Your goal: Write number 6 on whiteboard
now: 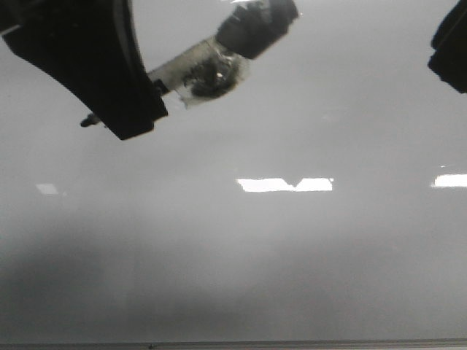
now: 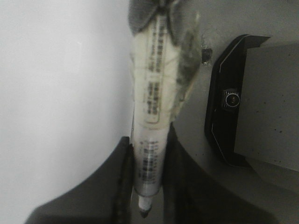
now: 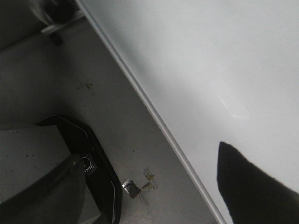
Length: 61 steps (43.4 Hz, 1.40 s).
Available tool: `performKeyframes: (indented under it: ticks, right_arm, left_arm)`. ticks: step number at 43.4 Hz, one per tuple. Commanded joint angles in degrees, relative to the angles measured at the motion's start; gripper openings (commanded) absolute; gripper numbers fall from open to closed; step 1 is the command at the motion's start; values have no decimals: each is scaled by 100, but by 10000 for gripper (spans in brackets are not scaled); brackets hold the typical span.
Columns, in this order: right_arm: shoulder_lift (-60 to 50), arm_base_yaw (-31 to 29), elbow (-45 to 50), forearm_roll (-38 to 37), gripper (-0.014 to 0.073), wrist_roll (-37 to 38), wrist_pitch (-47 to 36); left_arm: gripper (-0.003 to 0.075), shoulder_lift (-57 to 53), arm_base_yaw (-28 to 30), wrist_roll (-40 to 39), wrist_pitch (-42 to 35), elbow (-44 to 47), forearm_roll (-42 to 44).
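The whiteboard point(image 1: 255, 255) is glossy pale grey and fills the front view; the number 6 is not written yet. At the top left of that view, my left gripper point(image 1: 135, 109) is shut on a marker point(image 1: 211, 69) with a pale, tape-wrapped barrel. Its dark tip point(image 1: 87, 120) pokes out past the fingers. In the left wrist view the marker point(image 2: 152, 107) runs between both fingers of the gripper point(image 2: 148, 140), with the whiteboard point(image 2: 56, 93) beside it. My right gripper point(image 3: 149, 154) is open and holds nothing. It straddles the whiteboard's point(image 3: 210, 56) metal edge strip point(image 3: 140, 93).
A black device with a round knob point(image 2: 231, 100) point(image 3: 100, 182) sits on the grey table beside the board. Scraps of tape point(image 3: 140, 184) lie near it. Bright light reflections point(image 1: 284, 184) show on the board. The right gripper point(image 1: 451, 51) hangs at the top right.
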Motion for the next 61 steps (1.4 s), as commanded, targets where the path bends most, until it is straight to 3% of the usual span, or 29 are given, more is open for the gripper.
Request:
performKeyframes:
  ticks: [1, 13, 19, 34, 40, 50, 54, 59, 61]
  right_arm:
    - [35, 308, -207, 373, 590, -489, -308]
    - [350, 1292, -286, 373, 588, -703, -759]
    - [507, 1589, -539, 400, 519, -703, -796]
    - [830, 1661, -653, 400, 480, -703, -815]
    - [822, 1661, -653, 400, 368, -703, -792]
    - [822, 1661, -653, 400, 100, -698, -755]
    - [822, 1656, -653, 400, 11, -698, -754]
    - [822, 1656, -653, 400, -72, -698, -754]
    - [822, 1656, -653, 400, -64, -698, -748]
  left_arm:
    - [-20, -42, -287, 18, -184, -259, 40]
    - [-20, 6, -598, 18, -300, -290, 40]
    - [-20, 6, -593, 18, -303, -290, 40]
    - [-20, 6, -593, 18, -303, -290, 40]
    - [-20, 6, -593, 18, -303, -290, 40]
    - [-18, 6, -593, 18, -313, -290, 40]
    - [39, 6, -593, 18, -313, -290, 40]
    - [208, 6, -593, 8, -344, -290, 40]
    - [280, 6, -593, -18, -391, -290, 40]
